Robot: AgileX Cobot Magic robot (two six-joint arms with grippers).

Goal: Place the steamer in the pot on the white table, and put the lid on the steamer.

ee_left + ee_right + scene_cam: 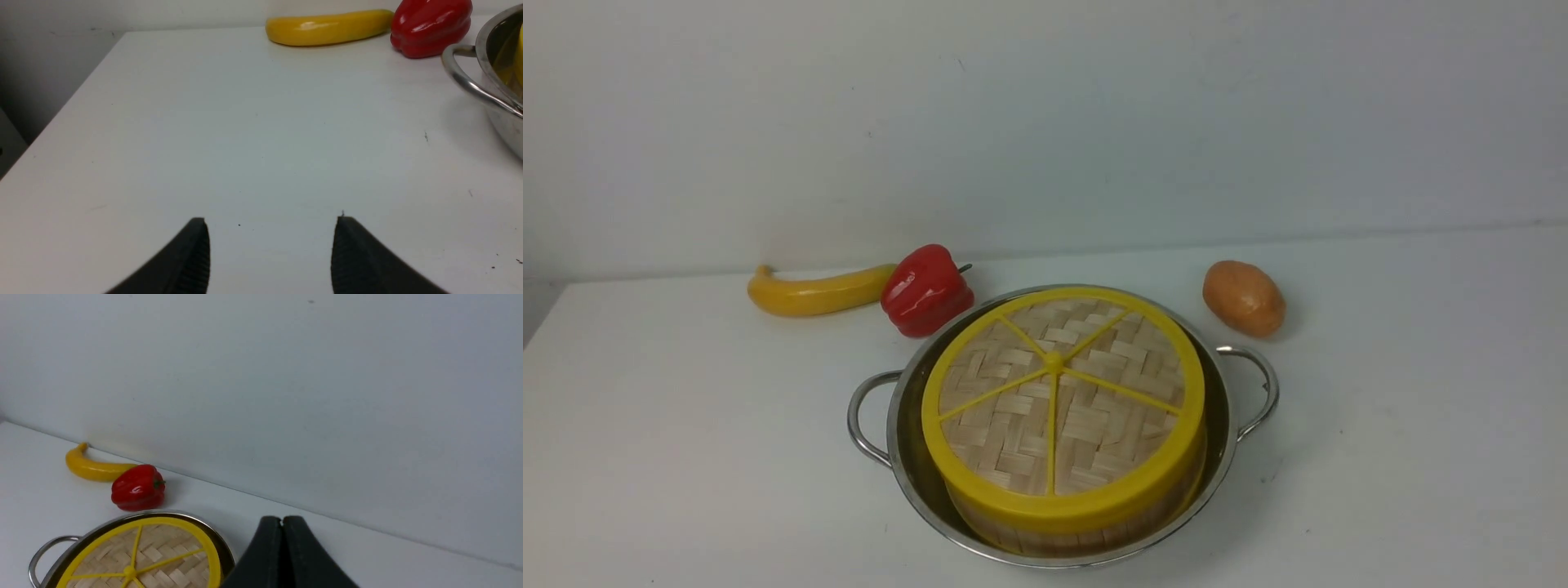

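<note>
White table [670, 457]: matte top that carries everything; a few small dark specks show in the left wrist view.
Steel pot [1227, 425]: shiny and shallow, standing on the table at centre front, a looped wire handle out to each side.
Steamer [1045, 535]: sits inside the pot; only its pale bamboo wall shows below the lid, with a gap to the pot wall on the far and right sides.
Lid [1062, 408]: woven bamboo disc with a thick yellow rim, yellow spokes and a small centre knob, lying on top of the steamer and covering it.
Banana [817, 291]: yellow, lying on the table behind and left of the pot, its end against the pepper.
Red pepper [926, 291]: just behind the pot's far left rim.
Potato [1244, 297]: brown, behind the pot's right handle, apart from it.
Left gripper [270, 253]: fingers spread wide, nothing between them, above bare table left of the pot.
Right gripper [282, 549]: fingers pressed together, empty, raised to the right of the pot.
</note>
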